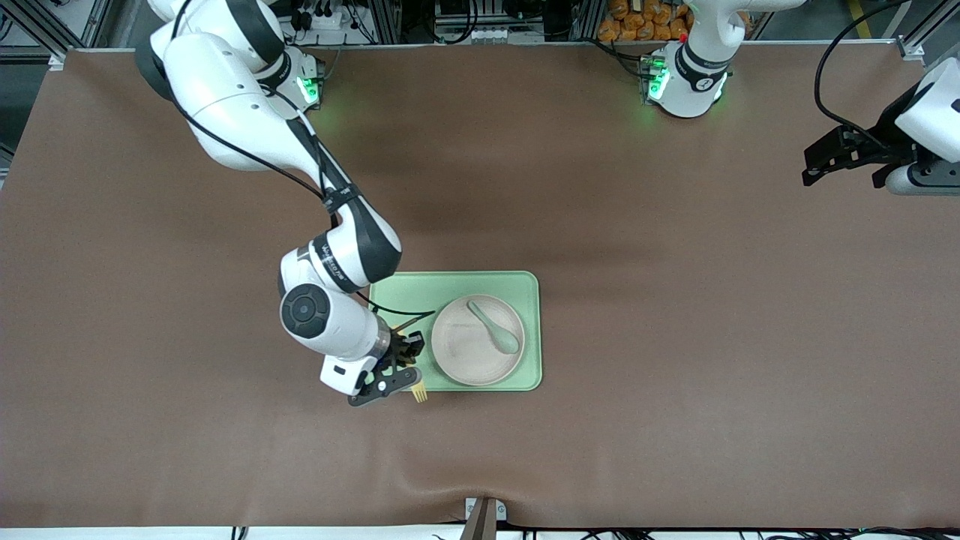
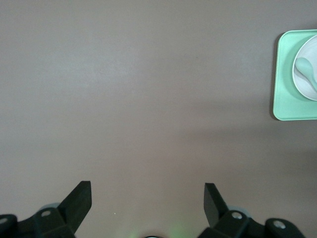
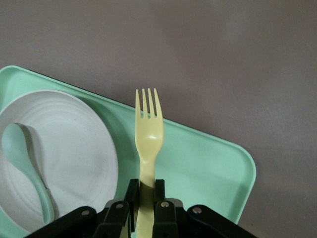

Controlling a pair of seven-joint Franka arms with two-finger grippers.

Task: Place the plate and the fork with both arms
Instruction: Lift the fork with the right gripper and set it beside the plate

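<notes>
Right gripper clamps my fork over the tray's six-o'clock rim; released now, its tines could hang off, while left gripper waits open.

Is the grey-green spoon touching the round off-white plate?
Touching: the front view shows the grey-green spoon lying inside the round off-white plate.

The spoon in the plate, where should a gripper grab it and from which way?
Grip the spoon by its handle, coming straight down from above. It lies flat in the plate, bowl toward the front camera, handle toward the bases. The slim handle suits a two-finger gripper better than the wide bowl, though the plate's rim may crowd the fingers.
</notes>
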